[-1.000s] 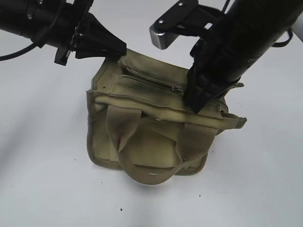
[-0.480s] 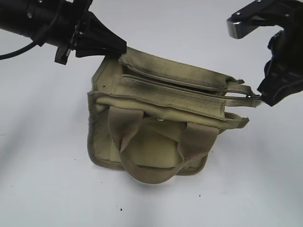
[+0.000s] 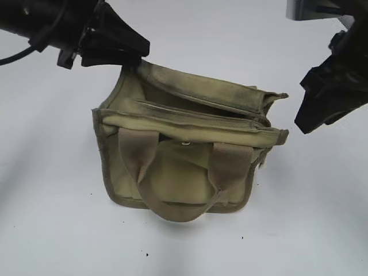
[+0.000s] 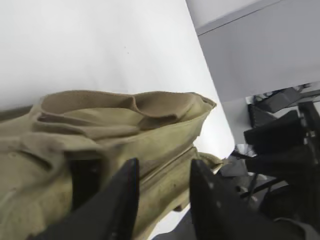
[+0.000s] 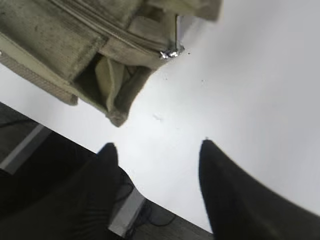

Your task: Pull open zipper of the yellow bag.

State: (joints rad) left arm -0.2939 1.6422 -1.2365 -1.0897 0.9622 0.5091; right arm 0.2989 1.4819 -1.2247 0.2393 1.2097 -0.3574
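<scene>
The yellow bag (image 3: pixel 178 167) stands mid-table with its two webbing handles (image 3: pixel 172 210) toward the front. Its zipper (image 3: pixel 201 112) runs along the top, and the mouth gapes along its length. The silver pull tab (image 5: pixel 171 53) sits at the bag's right end. My left gripper (image 3: pixel 141 54) hovers at the bag's back left corner. In the left wrist view this gripper (image 4: pixel 162 167) is open, with bag fabric (image 4: pixel 100 130) showing beyond the gap. My right gripper (image 3: pixel 302 109) hangs off the bag's right end. In the right wrist view it (image 5: pixel 156 145) is open over bare table, holding nothing.
The white tabletop (image 3: pixel 52 218) surrounds the bag. Its edge (image 5: pixel 65 132) runs close under my right gripper, with dark floor beyond. A grey camera block (image 3: pixel 310 8) sits at the top right. Black equipment (image 4: pixel 285 150) stands past the bag.
My right gripper drew the pull tab to the bag's right end, let go and lifted away, now open. My left gripper has opened. The bag has slid slightly left.
</scene>
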